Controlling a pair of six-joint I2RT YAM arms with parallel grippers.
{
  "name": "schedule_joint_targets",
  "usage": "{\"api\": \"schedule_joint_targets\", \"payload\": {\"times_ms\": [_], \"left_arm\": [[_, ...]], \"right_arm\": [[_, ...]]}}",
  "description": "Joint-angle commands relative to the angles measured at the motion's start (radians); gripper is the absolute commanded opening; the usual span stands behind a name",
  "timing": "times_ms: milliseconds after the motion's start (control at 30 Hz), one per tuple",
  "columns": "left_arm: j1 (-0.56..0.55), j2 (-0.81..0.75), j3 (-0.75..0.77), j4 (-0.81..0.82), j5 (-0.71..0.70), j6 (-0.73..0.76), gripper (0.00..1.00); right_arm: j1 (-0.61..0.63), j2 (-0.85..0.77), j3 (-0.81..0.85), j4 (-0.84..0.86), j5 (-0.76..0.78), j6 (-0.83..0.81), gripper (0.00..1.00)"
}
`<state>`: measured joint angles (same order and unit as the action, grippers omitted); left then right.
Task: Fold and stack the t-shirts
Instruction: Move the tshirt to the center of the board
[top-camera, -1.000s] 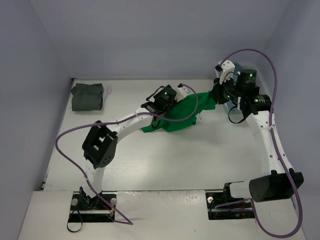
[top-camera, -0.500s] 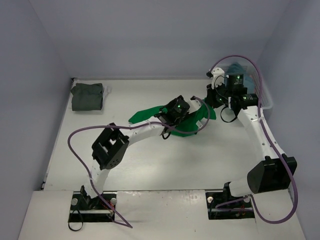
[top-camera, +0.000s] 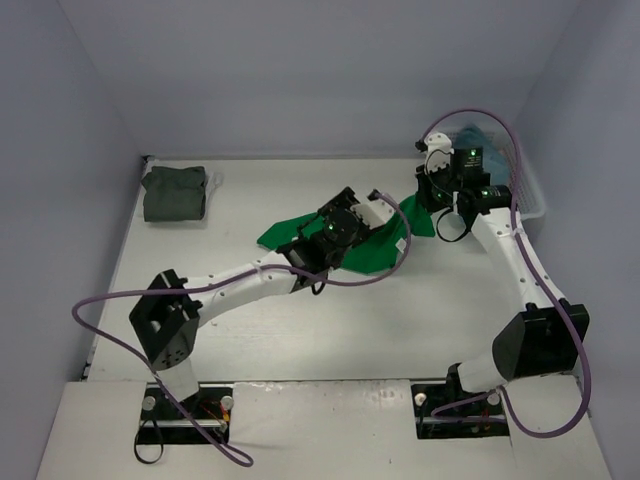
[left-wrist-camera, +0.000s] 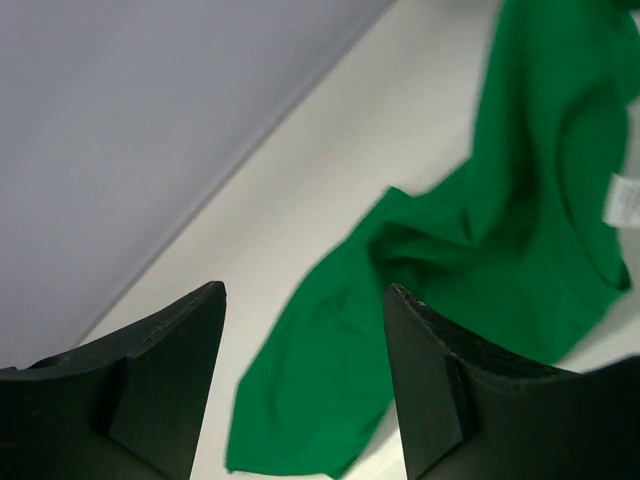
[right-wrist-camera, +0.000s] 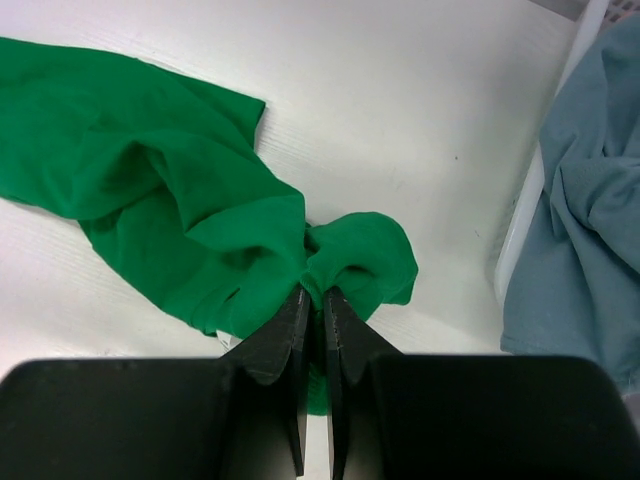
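Observation:
A bright green t-shirt lies crumpled mid-table at the back; it also shows in the left wrist view and in the right wrist view. My right gripper is shut on a bunched fold at its right edge, seen from above. My left gripper is open and empty above the shirt's middle, seen from above. A dark olive-grey shirt lies folded at the back left. A dusty light blue shirt hangs in the basket at the right.
A white slatted plastic basket stands at the back right against the wall; its rim shows in the right wrist view. Walls close the table on left, back and right. Purple cables loop from both arms.
My left arm rose over the middle of the shirt, open. The shirt's left end now lies spread flatter. My right gripper moved down, still holding the fold.

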<state>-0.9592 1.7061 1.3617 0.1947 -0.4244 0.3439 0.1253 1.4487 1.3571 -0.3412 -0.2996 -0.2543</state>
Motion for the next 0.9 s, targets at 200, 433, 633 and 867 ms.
{"api": "schedule_joint_targets", "payload": {"times_ms": [200, 433, 633, 867], "left_arm": [[-0.085, 0.177, -0.065, 0.130, 0.044, -0.146, 0.58], [-0.095, 0.297, -0.009, 0.140, 0.029, -0.184, 0.59], [-0.098, 0.363, 0.056, 0.129, 0.013, -0.195, 0.59], [-0.111, 0.408, 0.140, 0.026, 0.033, -0.270, 0.58]], "right_arm": [[-0.001, 0.019, 0.048, 0.070, 0.037, 0.023, 0.00], [-0.003, 0.021, 0.047, 0.068, 0.031, 0.024, 0.00], [-0.003, 0.013, 0.039, 0.068, 0.027, 0.020, 0.00], [-0.007, 0.022, 0.045, 0.071, 0.025, 0.018, 0.00]]}}
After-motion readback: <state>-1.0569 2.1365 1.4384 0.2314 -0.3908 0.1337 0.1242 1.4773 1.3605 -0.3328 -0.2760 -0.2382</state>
